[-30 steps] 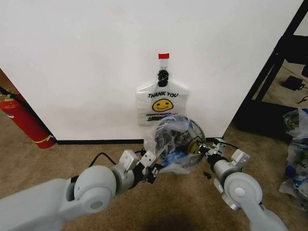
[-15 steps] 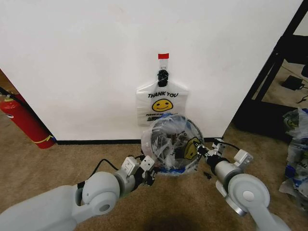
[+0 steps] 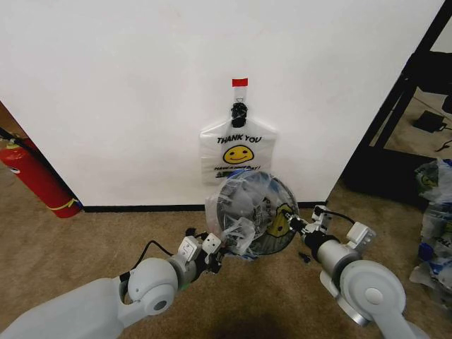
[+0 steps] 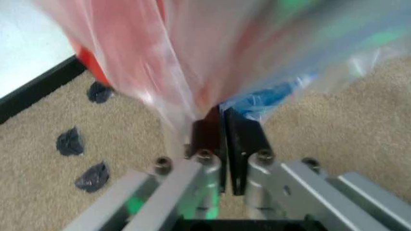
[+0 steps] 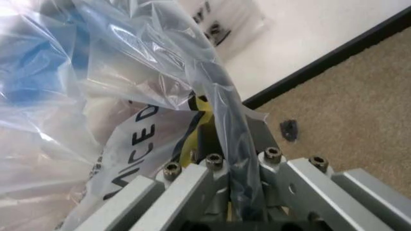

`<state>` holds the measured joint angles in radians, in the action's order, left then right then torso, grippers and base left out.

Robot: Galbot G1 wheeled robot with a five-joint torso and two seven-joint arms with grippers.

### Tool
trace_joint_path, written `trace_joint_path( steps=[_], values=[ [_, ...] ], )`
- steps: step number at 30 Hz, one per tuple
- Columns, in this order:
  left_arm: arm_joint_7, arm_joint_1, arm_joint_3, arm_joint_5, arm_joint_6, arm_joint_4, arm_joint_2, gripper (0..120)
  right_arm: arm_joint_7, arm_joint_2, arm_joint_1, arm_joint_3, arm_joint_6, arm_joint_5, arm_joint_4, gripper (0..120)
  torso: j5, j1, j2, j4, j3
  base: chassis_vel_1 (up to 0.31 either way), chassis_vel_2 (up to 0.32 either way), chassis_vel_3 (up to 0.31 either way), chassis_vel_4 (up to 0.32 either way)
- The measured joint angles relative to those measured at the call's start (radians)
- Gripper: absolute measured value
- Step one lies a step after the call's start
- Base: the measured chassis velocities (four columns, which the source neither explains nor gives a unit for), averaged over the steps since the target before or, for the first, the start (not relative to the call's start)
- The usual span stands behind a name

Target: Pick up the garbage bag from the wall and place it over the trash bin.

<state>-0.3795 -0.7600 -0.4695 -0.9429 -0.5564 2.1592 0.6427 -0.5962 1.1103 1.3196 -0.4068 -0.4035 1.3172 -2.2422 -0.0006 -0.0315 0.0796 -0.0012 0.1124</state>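
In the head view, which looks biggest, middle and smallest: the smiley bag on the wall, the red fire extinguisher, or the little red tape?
1. The smiley bag looks biggest.
2. The fire extinguisher looks nearly as big, so that order is unsure.
3. The red tape is plainly smallest.

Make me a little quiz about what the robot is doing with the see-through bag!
1. True or false: the left gripper is shut on the garbage bag.
2. What hangs on the wall behind it? A: smiley bag, B: a clock, C: a coat.
3. Fill in: the right gripper pinches the bag's ____ by the trash bin.

Key: 1 false; 2 A; 3 edge.
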Motion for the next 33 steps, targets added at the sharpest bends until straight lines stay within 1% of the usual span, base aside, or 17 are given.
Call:
trace_joint_path(
  steps=[1, 2, 4, 6, 8, 9, 15, 16, 17, 18, 20, 22, 24, 25, 26, 30, 33],
  values=[
    [-0.007, -0.016, 0.007, 0.005, 0.000, 0.025, -0.015, 11, 0.007, 0.003, -0.005, 0.000, 0.005, -0.011, 0.020, 0, -0.0003, 0.000, 0.000, -0.0001, 0.000, 0.000, 0.000, 0.000, 0.000],
    [-0.007, -0.016, 0.007, 0.005, 0.000, 0.025, -0.015, 11, 0.007, 0.003, -0.005, 0.000, 0.005, -0.011, 0.020, 0, -0.0003, 0.000, 0.000, -0.0001, 0.000, 0.000, 0.000, 0.000, 0.000],
    [-0.029, -0.037, 0.014, 0.014, 0.003, 0.063, -0.040, 22, 0.012, 0.005, -0.011, 0.000, 0.014, -0.030, 0.050, 0, 0.0000, 0.000, 0.000, -0.0001, 0.000, 0.000, 0.000, 0.000, 0.000],
    [-0.041, -0.043, 0.019, 0.017, 0.003, 0.086, -0.056, 26, 0.016, 0.007, -0.014, 0.000, 0.018, -0.039, 0.066, 0, -0.0004, 0.000, 0.000, -0.0001, 0.000, 0.000, 0.000, 0.000, 0.000],
    [-0.050, -0.045, 0.028, 0.019, 0.001, 0.112, -0.080, 38, 0.022, 0.009, -0.020, -0.003, 0.023, -0.050, 0.086, 0, -0.0003, 0.000, 0.000, -0.0003, 0.000, 0.000, 0.000, 0.000, 0.000],
    [-0.050, -0.045, 0.028, 0.019, 0.001, 0.112, -0.080, 38, 0.022, 0.009, -0.020, -0.003, 0.023, -0.050, 0.086, 0, -0.0003, 0.000, 0.000, -0.0003, 0.000, 0.000, 0.000, 0.000, 0.000],
    [-0.059, -0.046, 0.066, 0.019, -0.004, 0.145, -0.113, 58, 0.031, 0.007, -0.024, -0.016, 0.028, -0.060, 0.097, 0, -0.0004, 0.000, 0.000, -0.0003, 0.000, 0.000, 0.000, 0.000, 0.000],
    [-0.070, -0.046, 0.094, 0.004, -0.003, 0.160, -0.118, 63, 0.035, 0.006, -0.021, -0.021, 0.032, -0.071, 0.098, 0, -0.0004, 0.000, 0.000, -0.0002, 0.000, 0.000, 0.000, 0.000, 0.000],
    [-0.070, -0.046, 0.094, 0.004, -0.003, 0.160, -0.118, 63, 0.035, 0.006, -0.021, -0.021, 0.032, -0.071, 0.098, 0, -0.0004, 0.000, 0.000, -0.0002, 0.000, 0.000, 0.000, 0.000, 0.000],
    [-0.099, -0.033, 0.120, -0.033, 0.001, 0.178, -0.117, 71, 0.041, 0.008, -0.019, -0.021, 0.039, -0.089, 0.098, 0, -0.0004, 0.000, 0.000, -0.0001, 0.000, 0.000, 0.000, 0.000, 0.000],
    [-0.128, 0.004, 0.139, -0.097, 0.004, 0.199, -0.114, 76, 0.048, 0.012, -0.016, -0.019, 0.052, -0.114, 0.098, 0, -0.0004, 0.000, 0.000, -0.0003, 0.000, 0.000, 0.000, 0.000, 0.000],
    [-0.148, 0.079, 0.156, -0.212, 0.005, 0.232, -0.101, 85, 0.054, 0.021, -0.015, -0.006, 0.073, -0.157, 0.103, 0, -0.0001, 0.000, 0.000, -0.0004, 0.000, 0.000, 0.000, 0.000, 0.000],
    [-0.155, 0.148, 0.147, -0.291, 0.003, 0.245, -0.088, 77, 0.054, 0.030, -0.015, 0.003, 0.089, -0.185, 0.108, 0, -0.0002, 0.000, 0.000, -0.0003, 0.000, 0.000, 0.000, 0.000, 0.000],
    [-0.155, 0.148, 0.147, -0.291, 0.003, 0.245, -0.088, 77, 0.054, 0.030, -0.015, 0.003, 0.089, -0.185, 0.108, 0, -0.0002, 0.000, 0.000, -0.0003, 0.000, 0.000, 0.000, 0.000, 0.000],
    [-0.157, 0.192, 0.131, -0.328, -0.003, 0.247, -0.078, 74, 0.054, 0.034, -0.015, 0.007, 0.095, -0.196, 0.109, 0, -0.0002, 0.000, 0.000, -0.0003, 0.000, 0.000, 0.000, 0.000, 0.000],
    [-0.179, 0.362, 0.063, -0.462, -0.040, 0.227, -0.012, 55, 0.052, 0.045, -0.013, 0.027, 0.106, -0.249, 0.110, 0, -0.0002, 0.000, 0.000, -0.0002, 0.000, 0.000, 0.000, 0.000, 0.000],
    [-0.199, 0.424, 0.033, -0.495, -0.057, 0.202, 0.020, 49, 0.052, 0.048, -0.012, 0.033, 0.108, -0.263, 0.111, 0, -0.0002, 0.000, 0.000, -0.0005, 0.000, 0.000, 0.000, 0.000, 0.000]
  ],
)
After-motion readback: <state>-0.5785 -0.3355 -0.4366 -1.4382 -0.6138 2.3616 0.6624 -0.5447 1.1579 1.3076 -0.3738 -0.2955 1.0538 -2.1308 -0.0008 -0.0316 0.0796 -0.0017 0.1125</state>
